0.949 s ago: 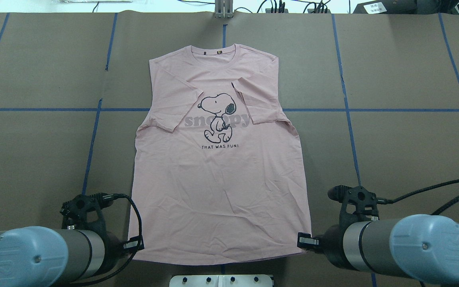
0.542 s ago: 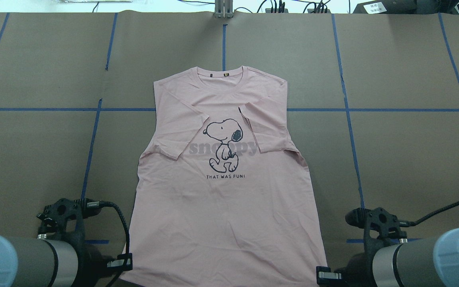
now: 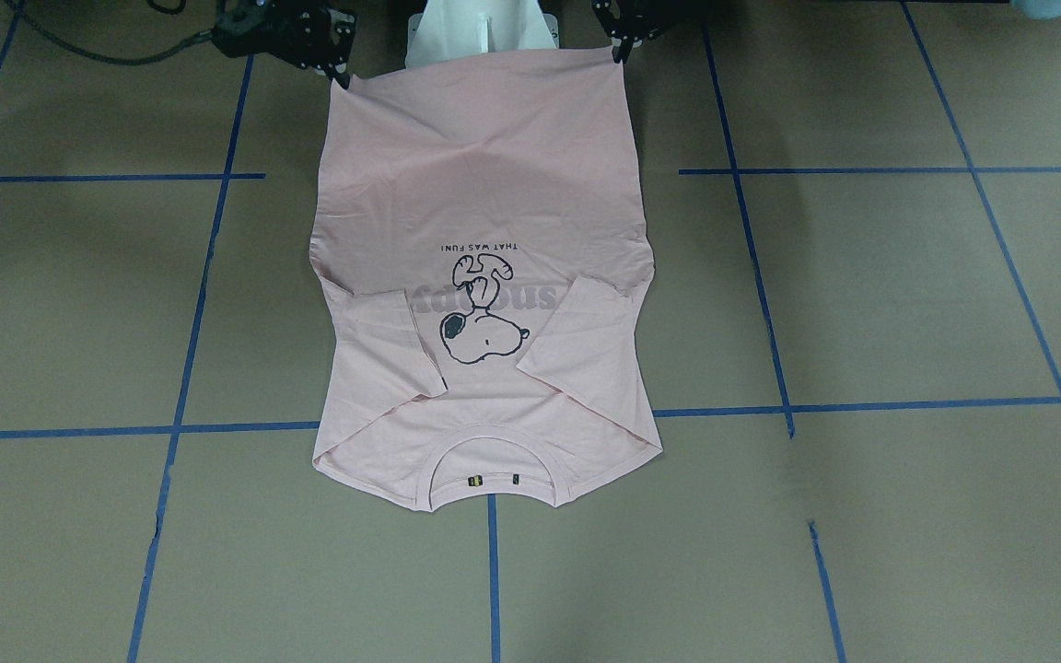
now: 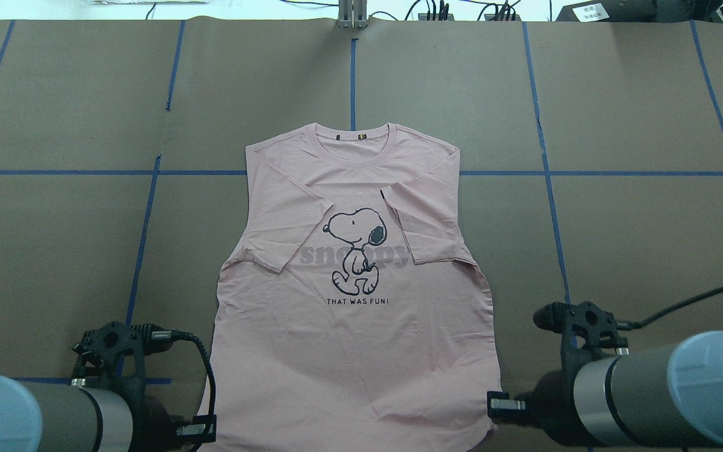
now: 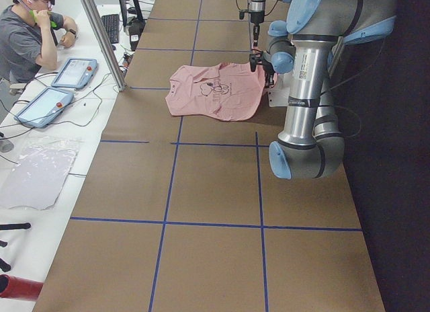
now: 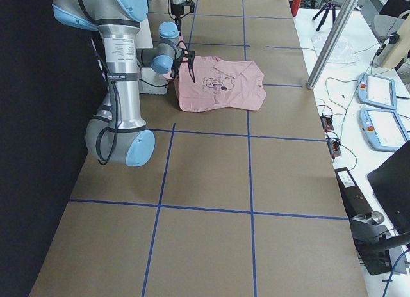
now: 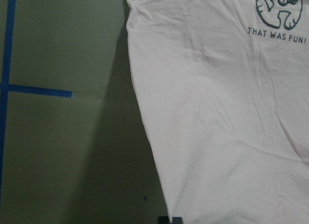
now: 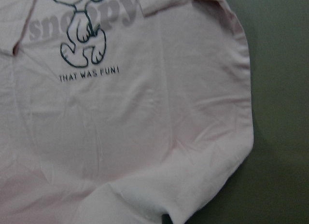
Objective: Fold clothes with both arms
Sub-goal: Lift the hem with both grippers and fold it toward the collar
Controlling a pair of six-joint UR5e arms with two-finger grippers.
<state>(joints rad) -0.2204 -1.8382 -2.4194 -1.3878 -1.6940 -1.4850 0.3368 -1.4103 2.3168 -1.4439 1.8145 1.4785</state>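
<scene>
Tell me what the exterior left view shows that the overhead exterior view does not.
Only exterior left: a seated person beside the table, two tablet-like devices and a keyboard on the white bench. Only overhead: the readable "THAT WAS FUN!" lettering and the small collar tags. Both: the pink T-shirt lying print up, sleeves folded inward, on the brown table with blue tape lines, with the left arm and right arm at its hem end.

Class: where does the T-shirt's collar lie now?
Overhead view: the collar lies centred at the T-shirt's far edge, where a blue tape line meets it.
</scene>
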